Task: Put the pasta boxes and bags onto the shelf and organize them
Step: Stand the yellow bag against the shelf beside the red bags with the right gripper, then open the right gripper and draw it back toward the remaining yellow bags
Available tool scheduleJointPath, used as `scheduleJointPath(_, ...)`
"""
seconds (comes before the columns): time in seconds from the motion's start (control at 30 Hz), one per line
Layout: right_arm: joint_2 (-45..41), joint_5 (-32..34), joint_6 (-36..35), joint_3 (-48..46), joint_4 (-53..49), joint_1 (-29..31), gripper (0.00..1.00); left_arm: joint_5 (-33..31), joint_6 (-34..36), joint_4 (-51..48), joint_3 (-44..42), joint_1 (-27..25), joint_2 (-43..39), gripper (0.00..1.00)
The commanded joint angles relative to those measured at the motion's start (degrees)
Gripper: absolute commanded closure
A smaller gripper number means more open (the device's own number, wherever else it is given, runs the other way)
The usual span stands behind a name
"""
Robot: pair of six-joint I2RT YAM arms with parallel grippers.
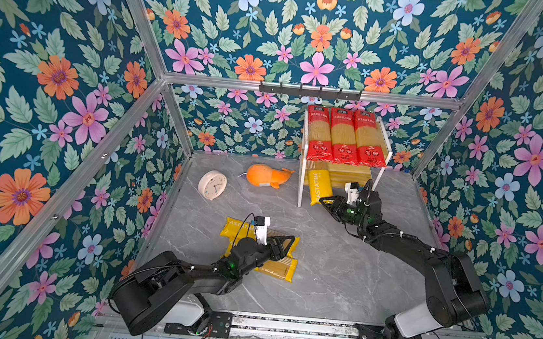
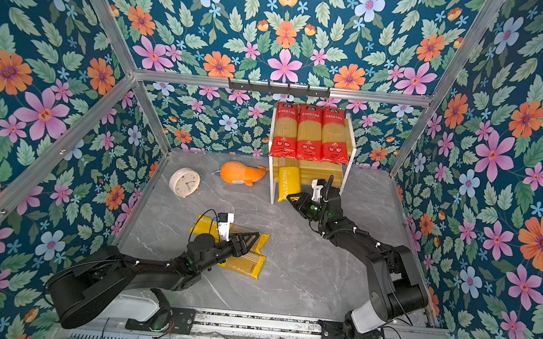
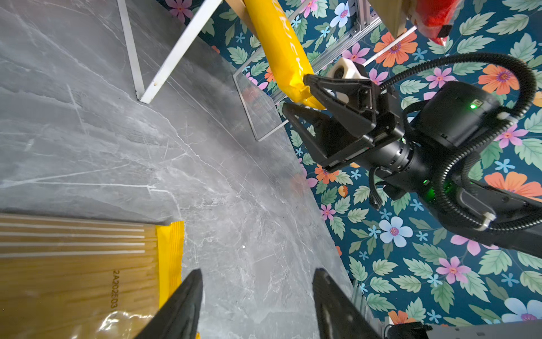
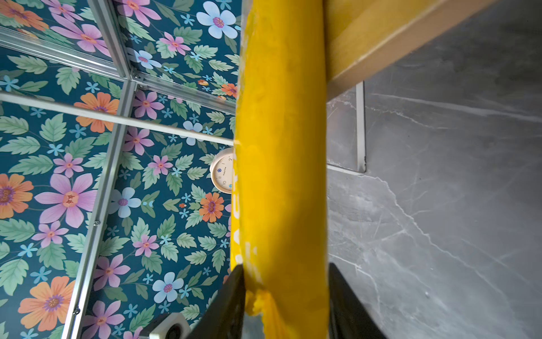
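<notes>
Right wrist view: the right end effector (image 4: 286,271) has its jaws part open on either side of the near end of a yellow pasta pack (image 4: 281,146). Whether they pinch it or merely flank it I cannot tell. Ahead of it the pack runs onto the lower board of the shelf (image 4: 366,35), with its near end overhanging the front edge. Above, three red-ended packs (image 1: 344,136) fill the top tier. The step in hand looks like seating this pack; the next move probably calls for a push deeper, then letting go. Further off, the left end effector (image 3: 257,273), jaws apart and empty, hovers over two yellow packs (image 1: 279,269) on the tabletop (image 1: 337,278).
</notes>
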Motion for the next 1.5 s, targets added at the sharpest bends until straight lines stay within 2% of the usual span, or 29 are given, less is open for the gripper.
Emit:
scheduleJointPath(0.0, 0.8, 1.2, 1.4, 1.3, 5.4, 0.1, 0.61, -0.3, -1.0, 3.8, -0.1, -0.8, 0.4, 0.38)
scheduleJointPath(0.03, 1.3, 1.1, 1.3, 2.0, 5.8, 0.0, 0.62, -0.5, -0.9, 3.7, -0.1, -1.1, 0.3, 0.38)
scheduleJointPath(0.17, 3.9, 1.3, 3.5, 4.9, 8.8, 0.1, 0.82, -1.0, -0.7, 3.1, -0.5, -1.4, 0.0, 0.38)
scheduleJointPath(0.27, 6.7, 1.1, 6.3, 6.8, 12.0, 0.1, 0.91, -1.5, -0.6, 3.1, -0.6, -1.6, -0.1, 0.38)
scheduleJointPath(0.5, 13.4, -1.1, 13.0, 10.9, 19.5, 0.1, 0.96, -1.4, -1.0, 2.9, -0.3, -1.9, 0.4, 0.38)
scheduleJointPath(0.67, 16.0, -1.5, 14.5, 12.9, 18.0, 0.2, 0.96, -2.2, -0.4, 1.2, -0.6, -2.0, -1.0, 0.38)
scheduleJointPath(0.8, 15.8, -0.8, 15.7, 12.9, 17.2, 0.1, 0.88, -2.6, 0.1, 0.7, -0.5, -2.1, -1.6, 0.38)
scheduleJointPath(0.97, 15.0, 0.1, 16.8, 12.4, 14.6, 0.7, 0.85, -2.7, 0.2, -0.4, 0.0, -2.2, -2.3, 0.38)
scheduleJointPath(1.1, 14.8, -0.5, 16.9, 12.5, 13.7, 0.7, 0.65, -3.1, 1.1, -2.2, 0.0, -2.2, -3.4, 0.38)
scheduleJointPath(1.23, 12.6, -0.7, 15.1, 11.2, 12.1, 0.8, 0.53, -5.4, 0.5, -3.9, -1.6, -2.2, -6.2, 0.38)
scheduleJointPath(1.47, 7.5, -1.4, 11.9, 6.3, 7.7, 1.2, 0.46, -10.0, 2.0, -13.6, -1.1, -2.2, -11.5, 0.38)
